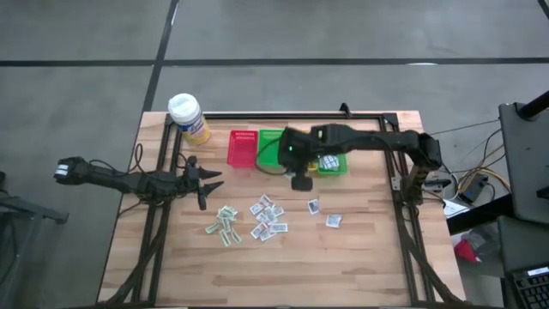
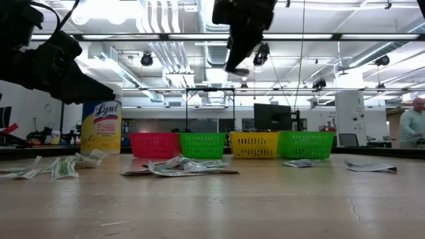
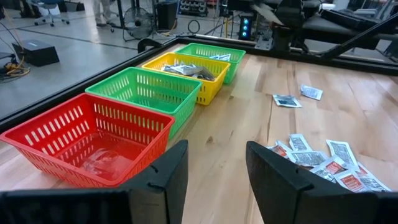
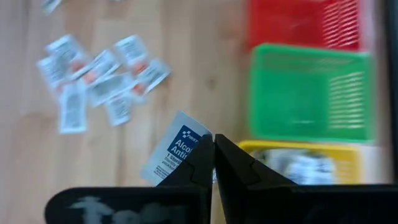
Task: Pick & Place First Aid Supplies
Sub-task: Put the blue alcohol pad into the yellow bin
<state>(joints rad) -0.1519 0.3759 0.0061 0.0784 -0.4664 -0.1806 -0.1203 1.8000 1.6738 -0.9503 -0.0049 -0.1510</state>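
Several small white packets lie flat on the wooden table in loose piles [image 1: 268, 216], with a second pile [image 1: 223, 225] and two strays [image 1: 323, 213]. They also show in the left wrist view [image 3: 323, 158]. My right gripper [image 1: 300, 180] hangs above the table just in front of the row of baskets. It is shut on one white packet with blue print [image 4: 176, 152]. My left gripper [image 1: 202, 182] is open and empty at the table's left, its fingers [image 3: 168, 174] pointing along the basket row. My right gripper pinches the blue-print packet by one edge near a corner [image 4: 194, 142] between its two fingers. The fingers come from above, pointing down. The packet sticks out sideways from the fingertips, lifted clear of the table, beside the yellow basket [image 4: 298, 163].
Four baskets stand in a row at the far side: red [image 3: 87, 140], green [image 3: 146, 93], yellow [image 3: 186, 65] with packets in it, and green [image 3: 211, 53]. A yellow bottle with a white cap [image 1: 189, 116] stands at the far left corner. Bare wood lies along the near edge.
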